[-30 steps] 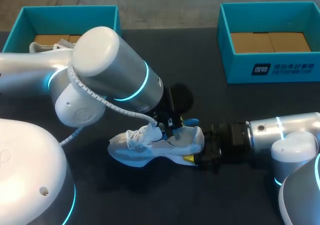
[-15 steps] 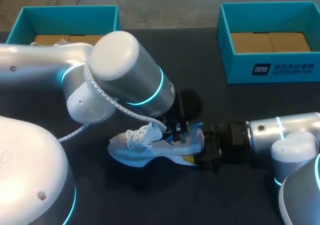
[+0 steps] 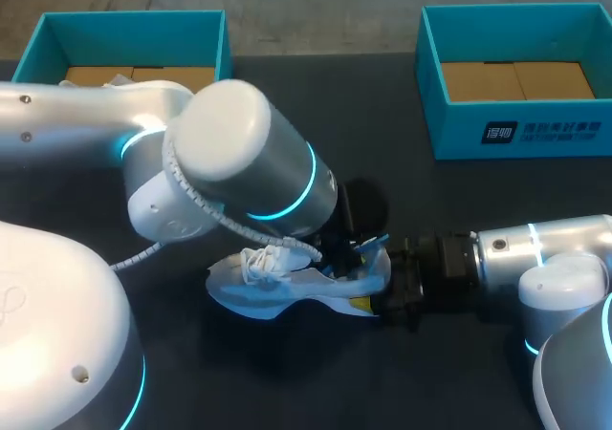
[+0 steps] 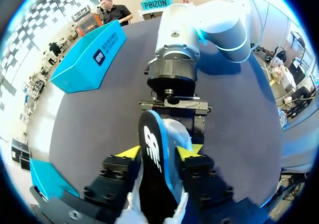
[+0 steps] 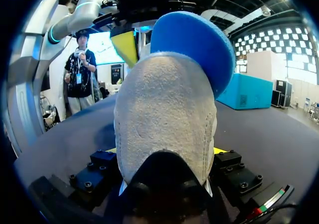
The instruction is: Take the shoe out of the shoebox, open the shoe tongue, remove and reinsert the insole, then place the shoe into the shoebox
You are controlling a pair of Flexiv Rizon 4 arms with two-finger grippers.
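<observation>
Pale grey mesh shoe, middle of the dark bench, heel clamped in my right gripper; blue-edged black foam insole, pinched at the collar by my left gripper: best worked lengthwise, heel braced.

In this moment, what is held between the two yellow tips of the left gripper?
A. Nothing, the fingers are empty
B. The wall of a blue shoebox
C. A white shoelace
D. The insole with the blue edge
D: in the left wrist view the left gripper has its yellow tips pressed on both sides of the blue-edged insole, which rises out of the shoe.
</observation>
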